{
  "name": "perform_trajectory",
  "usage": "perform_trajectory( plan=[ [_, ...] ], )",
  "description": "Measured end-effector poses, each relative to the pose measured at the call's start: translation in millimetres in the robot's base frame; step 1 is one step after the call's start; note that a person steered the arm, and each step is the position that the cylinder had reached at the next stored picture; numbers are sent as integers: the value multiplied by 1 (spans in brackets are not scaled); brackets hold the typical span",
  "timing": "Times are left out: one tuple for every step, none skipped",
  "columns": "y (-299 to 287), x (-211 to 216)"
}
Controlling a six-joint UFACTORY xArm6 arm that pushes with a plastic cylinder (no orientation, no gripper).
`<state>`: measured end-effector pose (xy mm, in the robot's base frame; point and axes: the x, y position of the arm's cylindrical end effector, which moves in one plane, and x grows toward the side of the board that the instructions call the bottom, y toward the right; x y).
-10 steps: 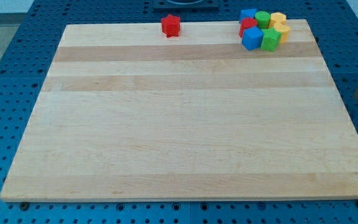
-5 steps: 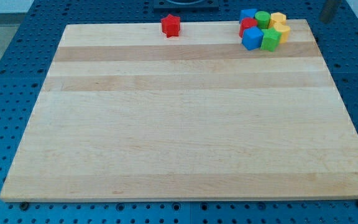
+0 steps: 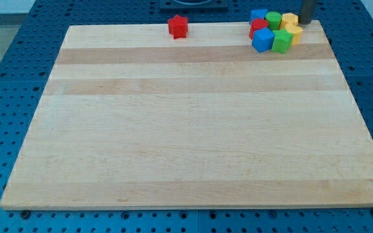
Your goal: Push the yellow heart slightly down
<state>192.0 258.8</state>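
Observation:
Several blocks are packed together at the board's top right corner. Two are yellow: one at the cluster's top right (image 3: 290, 18) and one just below it (image 3: 294, 32); I cannot tell which of them is the heart. With them are a blue block (image 3: 258, 14), a green cylinder (image 3: 274, 18), a red block (image 3: 258, 27), a blue cube (image 3: 262, 40) and a green block (image 3: 282, 42). My tip (image 3: 305, 24) comes down from the view's top, just right of the upper yellow block, close to it or touching it.
A red star-shaped block (image 3: 178, 26) sits alone at the top edge of the wooden board (image 3: 193, 129), left of the cluster. The board lies on a blue perforated table (image 3: 18, 77).
The rod has moved from the view's right edge up to the top right corner, then left to the yellow blocks. No block has moved.

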Motion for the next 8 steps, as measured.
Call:
perform_trajectory(
  plan=[
    [0,0],
    [0,0],
    [0,2],
    [0,7],
    [0,17],
    [0,26],
    [-2,34],
    [-15,34]
  ],
)
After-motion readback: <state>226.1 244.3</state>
